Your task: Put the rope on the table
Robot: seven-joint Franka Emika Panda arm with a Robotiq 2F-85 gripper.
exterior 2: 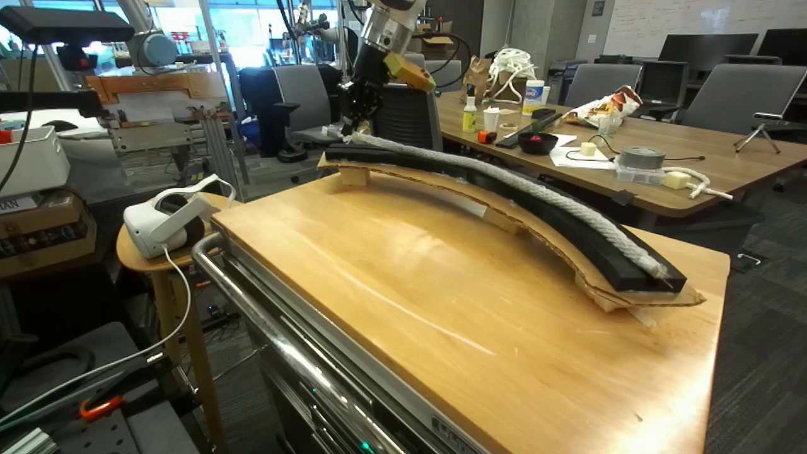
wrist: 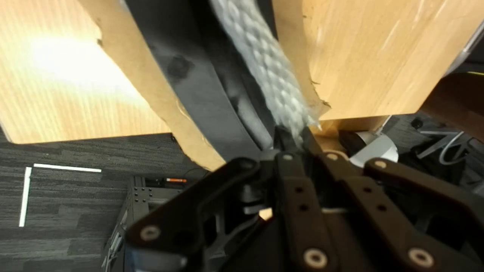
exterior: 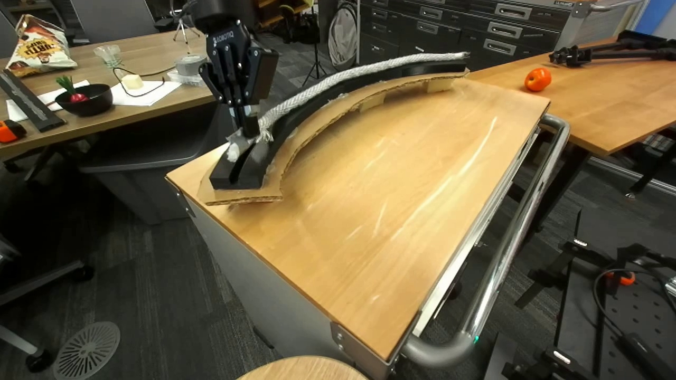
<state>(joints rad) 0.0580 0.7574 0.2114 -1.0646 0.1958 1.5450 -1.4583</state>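
In the claw [wrist: 297,140], the rope [exterior 2: 570,203] is pinched near one end. From there it is stretched along the top of a black curved track [exterior 2: 596,255]; whether they touch right beside the claw cannot be told. The track is borne by a cardboard strip [exterior: 311,125], propped on blocks [exterior 2: 355,177] upon the table [exterior: 401,211]. Beyond, an orange-red tomato [exterior: 538,79] is seen on a wooden desk [exterior: 607,97].

Rope [exterior: 346,77] along black curved track [exterior: 311,110] on cardboard [exterior: 305,134] over table [exterior: 401,179]; jaws pinching rope near one end.
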